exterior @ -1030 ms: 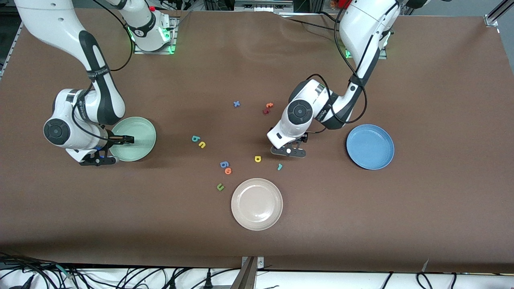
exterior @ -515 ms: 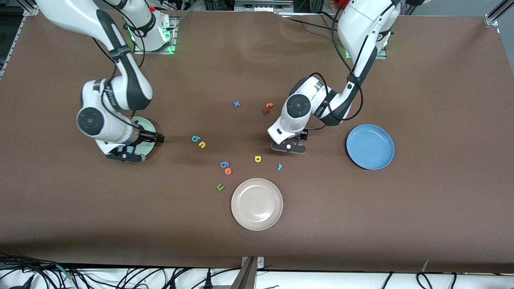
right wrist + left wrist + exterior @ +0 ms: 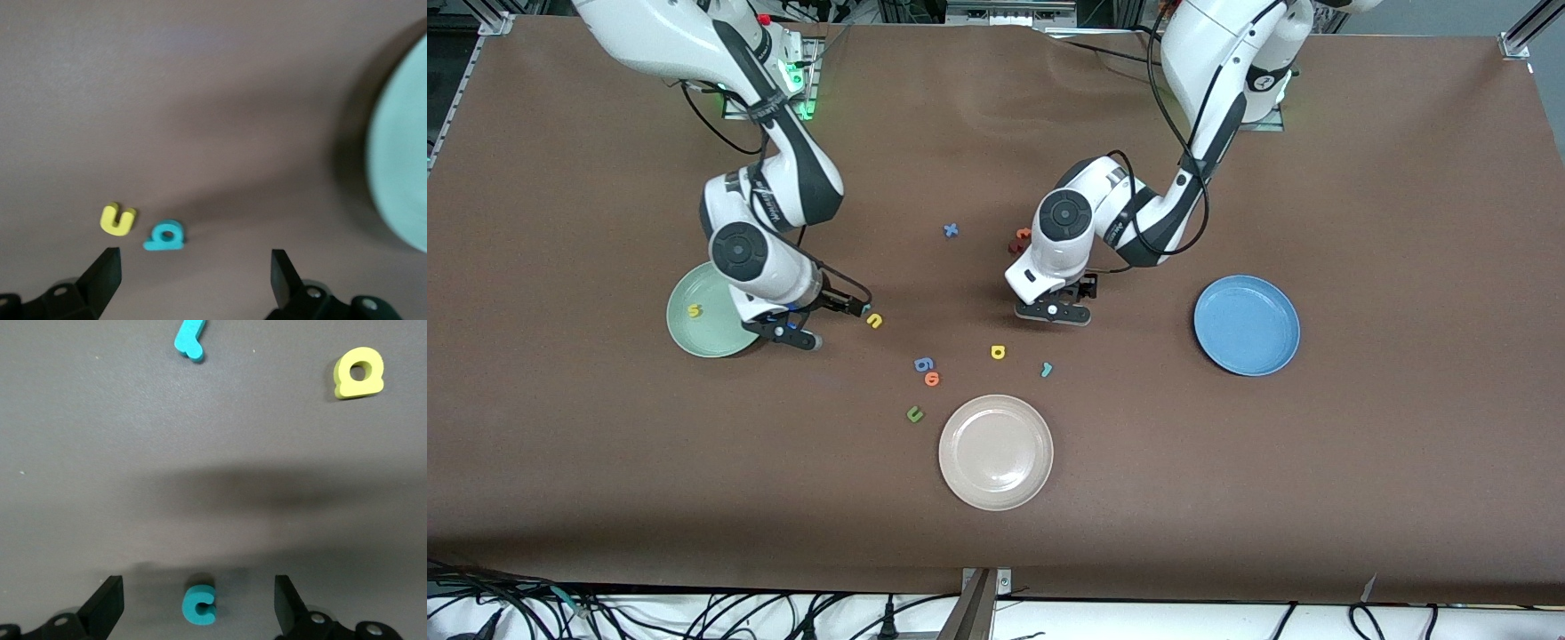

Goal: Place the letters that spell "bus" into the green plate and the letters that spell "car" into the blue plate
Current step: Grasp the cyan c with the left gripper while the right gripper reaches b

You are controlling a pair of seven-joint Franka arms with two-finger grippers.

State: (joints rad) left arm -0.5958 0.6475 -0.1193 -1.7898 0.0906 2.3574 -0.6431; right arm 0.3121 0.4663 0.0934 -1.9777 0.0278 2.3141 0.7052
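Both grippers' jaws gape wide, empty: left gripper (image 3: 199,613) should centre on teal c (image 3: 199,604); right gripper (image 3: 193,283) on teal b (image 3: 165,236).

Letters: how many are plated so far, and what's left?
Done: yellow s in the green plate. The blue plate holds none. In hand: nothing; the open right gripper is over teal b, the open left gripper over teal c. Left: b, yellow u, c, yellow a, teal r and the other letters still on the table.
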